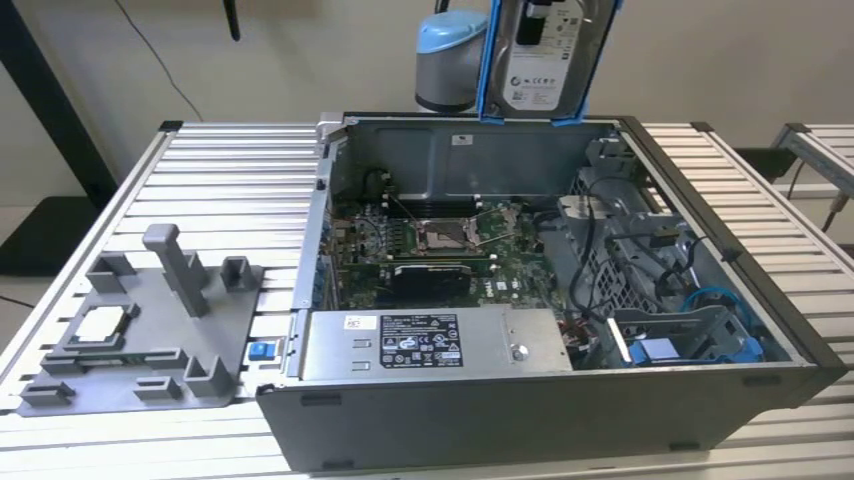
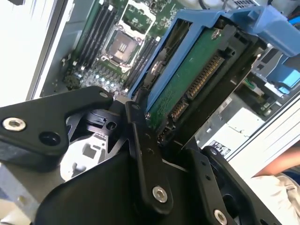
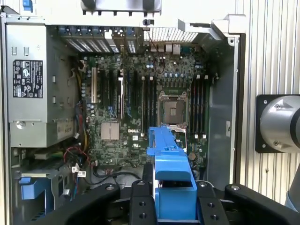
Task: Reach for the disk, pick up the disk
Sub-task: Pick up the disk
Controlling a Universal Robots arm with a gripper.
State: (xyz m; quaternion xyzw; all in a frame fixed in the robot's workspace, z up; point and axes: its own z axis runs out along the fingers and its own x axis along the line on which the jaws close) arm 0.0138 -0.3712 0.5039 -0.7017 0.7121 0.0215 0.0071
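Observation:
The disk (image 1: 541, 60), silver with a white label and blue rails, hangs upright in the air above the back wall of the open computer case (image 1: 534, 420) in the exterior view. In the second wrist view the disk (image 2: 197, 75) shows its green circuit board side and connectors. There my gripper (image 2: 164, 136) is shut on the disk's upper end, with black fingers (image 2: 140, 140) pressed against its sides. In the first wrist view the disk (image 3: 171, 168) is seen edge-on as a blue rail. It stands between the gripper (image 3: 172, 199) fingers, over the motherboard.
The case lies open on a slatted metal table (image 1: 227, 160), showing the motherboard (image 1: 427, 240), power supply (image 1: 427, 345) and a fixed blue bracket (image 1: 694, 340). A grey fixture (image 1: 147, 330) sits at the exterior view's left. A person's arm (image 2: 281, 164) is beside the case.

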